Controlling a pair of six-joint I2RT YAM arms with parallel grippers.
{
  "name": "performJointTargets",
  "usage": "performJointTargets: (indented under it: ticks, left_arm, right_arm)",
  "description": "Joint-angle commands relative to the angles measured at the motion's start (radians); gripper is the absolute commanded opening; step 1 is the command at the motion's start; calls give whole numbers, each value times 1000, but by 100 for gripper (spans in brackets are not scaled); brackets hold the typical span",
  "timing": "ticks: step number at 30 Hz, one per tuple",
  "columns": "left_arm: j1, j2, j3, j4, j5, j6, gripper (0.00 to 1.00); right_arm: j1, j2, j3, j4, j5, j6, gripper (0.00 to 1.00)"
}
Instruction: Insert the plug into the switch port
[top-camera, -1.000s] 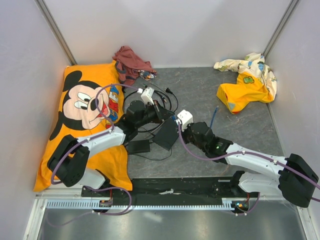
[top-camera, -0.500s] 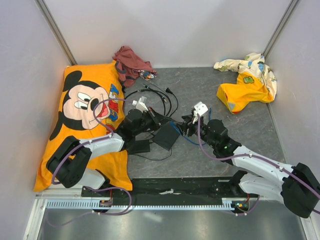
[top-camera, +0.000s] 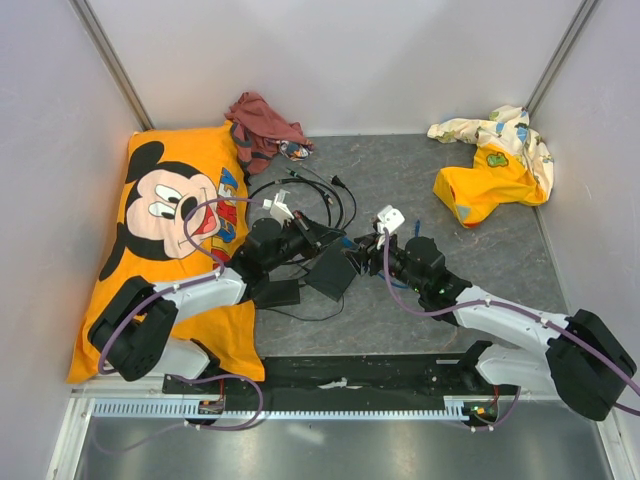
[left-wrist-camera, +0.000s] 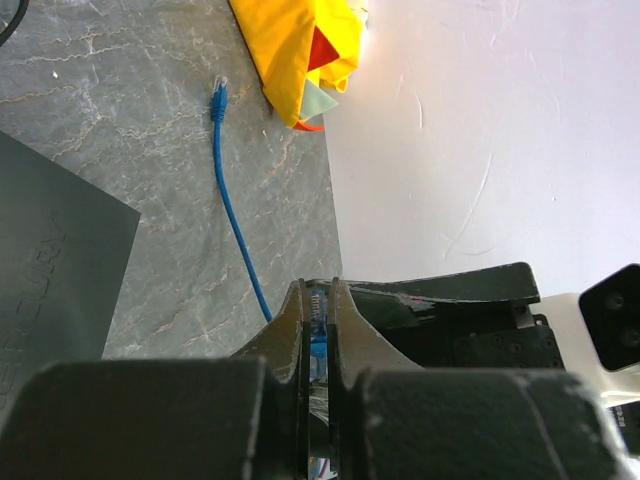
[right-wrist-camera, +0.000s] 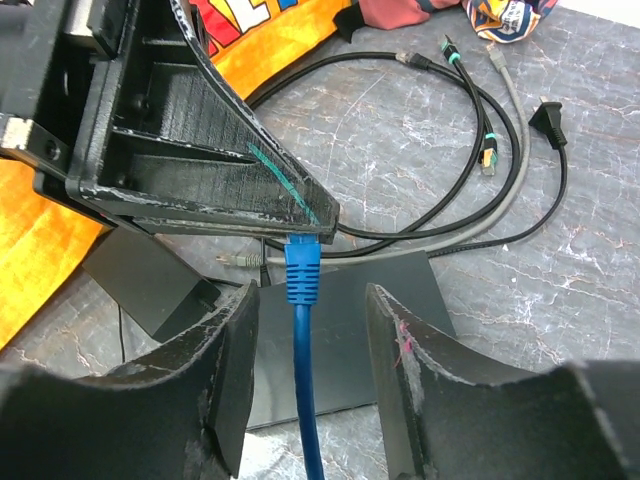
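Note:
My left gripper (left-wrist-camera: 318, 287) is shut on the blue plug (left-wrist-camera: 318, 312) at one end of a blue cable (left-wrist-camera: 237, 230). In the right wrist view the plug (right-wrist-camera: 302, 270) hangs from the left fingers (right-wrist-camera: 215, 175), and its cable runs down between my right gripper's (right-wrist-camera: 310, 300) open jaws without touching them. The thin flat black box (right-wrist-camera: 400, 300) lies on the floor just beneath; its ports do not show. In the top view the two grippers, left (top-camera: 335, 243) and right (top-camera: 362, 247), meet tip to tip over the box (top-camera: 330, 275).
A thicker black adapter brick (top-camera: 277, 293) lies left of the box. Coiled black and grey cables (right-wrist-camera: 470, 130) lie behind it. A Mickey pillow (top-camera: 165, 215) is at left, a red cloth (top-camera: 262, 122) at the back, and a yellow garment (top-camera: 495, 165) at back right.
My right gripper drew back to the right, then came in again toward the left gripper. The left wrist shifted slightly left. The box stayed put.

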Motion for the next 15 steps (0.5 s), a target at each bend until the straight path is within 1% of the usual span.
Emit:
performJointTargets:
  ticks: [1,5,6,8,9,11,12,14,15]
  left_arm:
    - [-13,-23,2,55,-14,-29,2]
    - [-16,-17,5,58,-10,-32,1]
    - [-19,-17,6,58,-8,-32,1]
    - [-20,-17,5,60,-7,-30,2]
    - [-22,-17,5,60,-8,-30,1]
    - [-22,-15,3,58,-8,-30,2]
    - [-23,-17,3,60,-8,-24,2]
    - [-23,-15,2,57,-10,-6,2]
    - [-22,-15,2,50,-8,3,1]
  right_arm:
    - [-5,6,7,61,-17,8,51]
    - [-2,6,16,49,-20,-2,46]
    - [-3,6,19,42,-21,-4,42]
    - [-5,4,20,38,-20,-12,39]
    - [-3,4,23,36,-21,-13,33]
    - [-3,6,28,27,-20,-21,29]
    - [-3,4,28,24,-20,-24,25]
    - [-3,1,31,10,-15,-36,21]
    - [-3,-2,31,3,-15,-44,12]
